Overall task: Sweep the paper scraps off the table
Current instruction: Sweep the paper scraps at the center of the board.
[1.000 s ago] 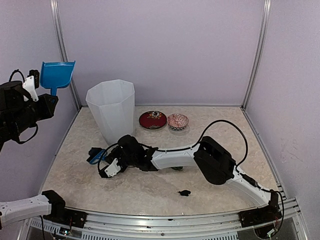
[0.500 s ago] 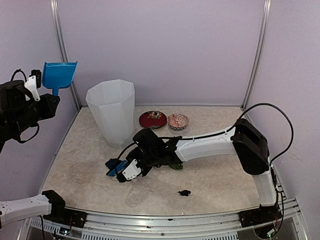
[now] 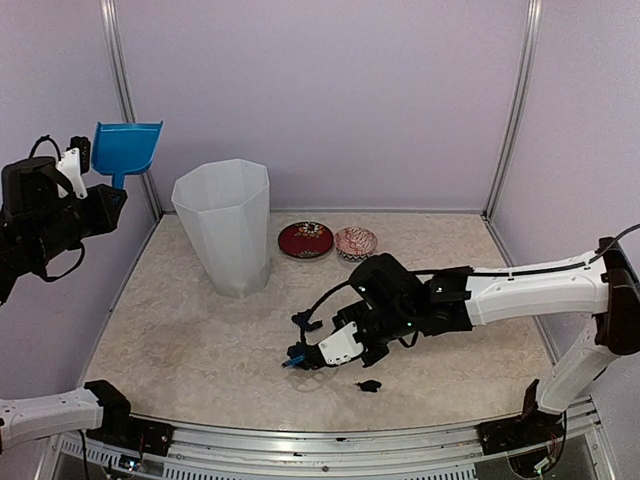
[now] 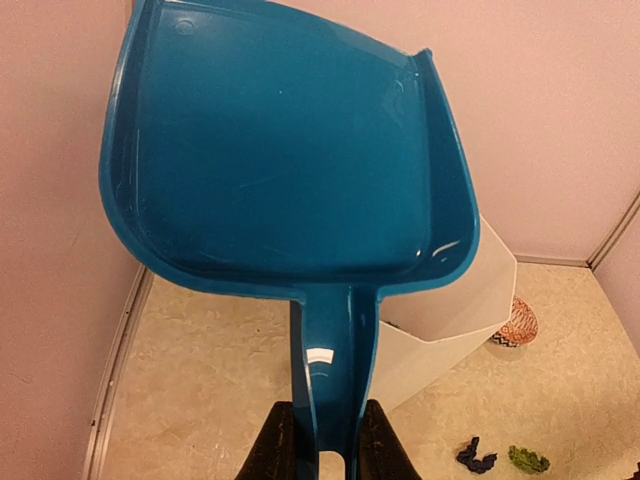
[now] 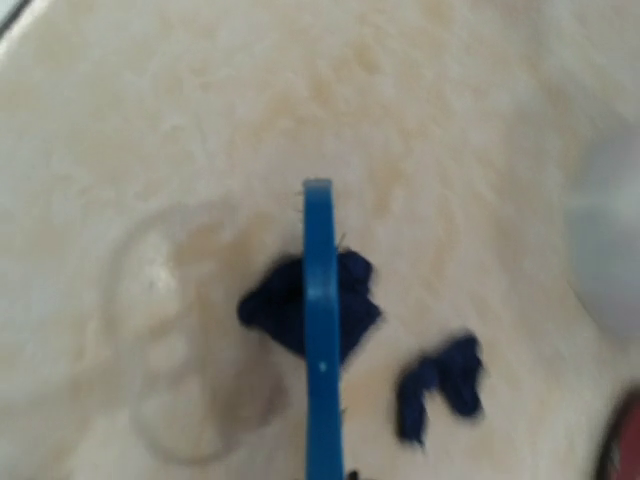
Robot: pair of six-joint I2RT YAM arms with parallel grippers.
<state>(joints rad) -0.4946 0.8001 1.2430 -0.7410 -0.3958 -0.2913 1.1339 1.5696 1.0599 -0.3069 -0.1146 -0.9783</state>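
Beige marbled table (image 3: 180,350): left gripper (image 4: 322,448) clamps blue dustpan (image 4: 290,150) aloft far left, right gripper (image 3: 302,355), clenched, seemingly pins blue brush (image 5: 320,330) over navy paper scraps (image 5: 358,300) near centre.

This looks like a robot test booth in a lab, not a home. Plain pale purple walls (image 3: 320,100) and shiny metal posts (image 3: 515,110) close in one beige table (image 3: 180,350) with a metal frame (image 3: 330,440) along its near edge, and the left arm (image 3: 40,220) and right arm (image 3: 530,290) of a robot, with black cables (image 3: 520,268), are fixed at that near edge. On the table stand a white bin (image 3: 225,225) at the far left and two small bowls (image 3: 306,240) by the far wall.
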